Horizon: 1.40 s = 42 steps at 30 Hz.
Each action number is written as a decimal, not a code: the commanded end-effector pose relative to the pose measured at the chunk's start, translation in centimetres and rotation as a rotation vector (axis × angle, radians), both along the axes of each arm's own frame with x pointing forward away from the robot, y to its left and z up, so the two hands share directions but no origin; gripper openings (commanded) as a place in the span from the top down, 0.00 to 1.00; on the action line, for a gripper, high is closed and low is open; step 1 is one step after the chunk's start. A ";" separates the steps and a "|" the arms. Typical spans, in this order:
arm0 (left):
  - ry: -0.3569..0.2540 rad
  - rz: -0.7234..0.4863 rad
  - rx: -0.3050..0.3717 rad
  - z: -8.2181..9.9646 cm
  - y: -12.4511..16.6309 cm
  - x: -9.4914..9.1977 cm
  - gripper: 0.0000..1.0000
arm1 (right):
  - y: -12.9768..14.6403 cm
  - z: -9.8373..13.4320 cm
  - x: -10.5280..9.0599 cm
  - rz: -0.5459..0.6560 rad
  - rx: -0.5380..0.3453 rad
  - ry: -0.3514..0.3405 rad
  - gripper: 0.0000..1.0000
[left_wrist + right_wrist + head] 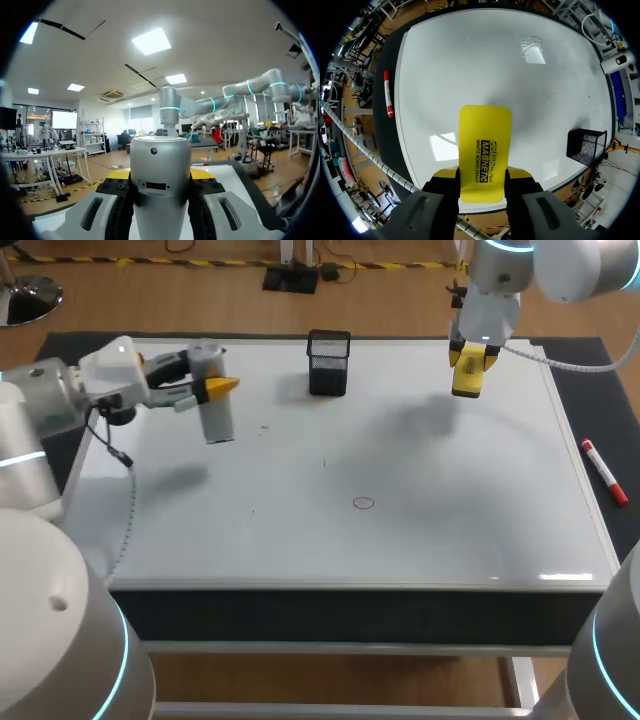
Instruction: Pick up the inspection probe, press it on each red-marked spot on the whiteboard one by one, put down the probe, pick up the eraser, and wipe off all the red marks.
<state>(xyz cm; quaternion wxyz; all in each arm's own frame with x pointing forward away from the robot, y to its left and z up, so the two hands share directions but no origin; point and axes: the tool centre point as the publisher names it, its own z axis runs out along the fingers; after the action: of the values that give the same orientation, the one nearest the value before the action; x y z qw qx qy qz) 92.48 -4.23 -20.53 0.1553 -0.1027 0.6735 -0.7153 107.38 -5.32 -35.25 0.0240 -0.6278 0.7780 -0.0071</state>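
1. The inspection probe (pixel 212 408), a grey cylinder, is held upright over the whiteboard's (pixel 450 530) ten o'clock corner, clamped between the left gripper's (pixel 208 390) fingers. It looks parked aside, not yet set down.
2. The yellow eraser (pixel 485 150) is pinched in the right gripper (pixel 481 176) over one o'clock, seemingly readied for wiping. It carries black print.
3. One red mark (pixel 363 503) shows near centre, toward six o'clock.
4. A mesh holder (pixel 329 362) stands at twelve, and a marker (pixel 604 472) lies off-board at three.

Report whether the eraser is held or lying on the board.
Held: the right gripper is shut on the eraser, both fingers against its sides.
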 end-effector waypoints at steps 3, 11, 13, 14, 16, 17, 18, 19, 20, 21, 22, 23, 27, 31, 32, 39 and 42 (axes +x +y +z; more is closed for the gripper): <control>0.001 0.017 -0.008 0.5 2.2 -0.6 1.00 | -0.1 0.1 0.1 0.002 -0.002 0.002 1.00; 0.004 0.023 -0.014 0.5 2.7 -0.6 1.00 | -0.1 0.1 0.1 0.002 -0.002 0.002 1.00; 0.004 0.023 -0.014 0.5 2.7 -0.6 1.00 | -0.1 0.1 0.1 0.002 -0.002 0.002 1.00; 0.004 0.023 -0.014 0.5 2.7 -0.6 1.00 | -0.1 0.1 0.1 0.002 -0.002 0.002 1.00; 0.004 0.023 -0.014 0.5 2.7 -0.6 1.00 | -0.1 0.1 0.1 0.002 -0.002 0.002 1.00; 0.004 0.023 -0.014 0.5 2.7 -0.6 1.00 | -0.1 0.1 0.1 0.002 -0.002 0.002 1.00; 0.004 0.023 -0.014 0.5 2.7 -0.6 1.00 | -0.1 0.1 0.1 0.002 -0.002 0.002 1.00; 0.004 0.023 -0.014 0.5 2.7 -0.6 1.00 | 0.5 0.2 -0.8 0.030 0.007 0.003 1.00; 0.004 0.023 -0.014 0.5 2.7 -0.6 1.00 | 1.0 0.1 -1.5 0.054 0.009 0.001 1.00; 0.004 0.023 -0.014 0.5 2.7 -0.6 1.00 | 1.5 -0.1 -2.4 0.083 0.010 0.003 1.00; 0.004 0.023 -0.014 0.5 2.7 -0.6 1.00 | 1.9 -0.3 -3.2 0.103 0.003 0.002 1.00; 0.004 0.023 -0.014 0.5 2.7 -0.6 1.00 | 2.2 -0.5 -4.0 0.117 -0.006 -0.003 1.00; 0.004 0.023 -0.014 0.5 2.7 -0.6 1.00 | 3.8 -0.9 -8.0 0.200 -0.014 -0.017 1.00; 0.004 0.023 -0.014 0.5 2.7 -0.6 1.00 | 5.5 -1.4 -12.0 0.281 -0.004 -0.020 1.00; 0.004 0.023 -0.014 0.5 2.7 -0.6 1.00 | 6.0 -1.6 -13.0 0.296 0.001 -0.019 1.00; 0.004 0.023 -0.014 0.5 2.7 -0.6 1.00 | 10.0 -1.7 -19.7 0.440 0.041 -0.028 1.00; 0.004 0.023 -0.014 0.5 2.7 -0.6 1.00 | 11.4 -1.9 -22.0 0.515 0.036 -0.028 1.00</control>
<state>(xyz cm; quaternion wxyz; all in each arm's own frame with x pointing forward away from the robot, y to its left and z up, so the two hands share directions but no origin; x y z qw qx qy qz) 91.88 -1.53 -20.04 0.1612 -0.1130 0.6684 -0.7173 89.03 6.15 -37.43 0.0139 -0.7986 0.6006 0.0371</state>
